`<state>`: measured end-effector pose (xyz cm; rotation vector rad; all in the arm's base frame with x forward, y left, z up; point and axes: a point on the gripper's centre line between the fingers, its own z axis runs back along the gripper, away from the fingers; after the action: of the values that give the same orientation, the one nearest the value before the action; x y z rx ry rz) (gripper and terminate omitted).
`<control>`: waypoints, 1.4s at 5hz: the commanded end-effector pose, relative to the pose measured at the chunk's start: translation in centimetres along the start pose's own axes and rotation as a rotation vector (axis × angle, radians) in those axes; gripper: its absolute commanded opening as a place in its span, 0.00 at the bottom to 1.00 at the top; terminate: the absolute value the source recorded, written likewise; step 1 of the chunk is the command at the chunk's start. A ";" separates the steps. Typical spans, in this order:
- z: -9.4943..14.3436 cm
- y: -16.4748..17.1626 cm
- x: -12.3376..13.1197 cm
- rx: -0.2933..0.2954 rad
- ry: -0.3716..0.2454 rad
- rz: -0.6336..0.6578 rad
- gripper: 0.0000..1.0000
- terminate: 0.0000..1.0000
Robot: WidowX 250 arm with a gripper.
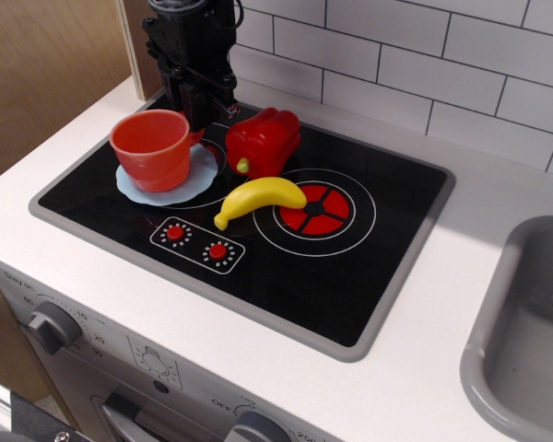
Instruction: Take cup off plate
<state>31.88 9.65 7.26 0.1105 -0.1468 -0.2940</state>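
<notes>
A toy kitchen worktop (424,304) with a black hob. Nearest lies a yellow banana (258,198). Behind it, at left, an orange-red cup (152,147) sits on a pale blue plate (195,177), beside a red pepper (263,141). Farther back, black robot fingers (198,115) hang at the cup's rear handle side; whether they grip it cannot be told. A loose hold could tip the cup or drag the plate along.
</notes>
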 end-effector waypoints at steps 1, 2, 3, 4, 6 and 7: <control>3.9 0.6 0.6 0.046 -0.058 0.010 0.00 0.00; 5.4 -0.4 0.9 0.012 -0.071 0.009 0.00 0.00; 5.8 -2.6 1.0 -0.006 -0.048 -0.001 0.00 0.00; 6.1 -5.2 1.4 -0.022 -0.046 -0.014 0.00 0.00; 7.0 -9.8 3.2 -0.055 -0.040 -0.034 0.00 0.00; 6.4 -11.3 5.2 -0.063 -0.050 0.004 0.00 0.00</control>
<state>31.66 -3.40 10.93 0.0381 -0.1288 -0.2925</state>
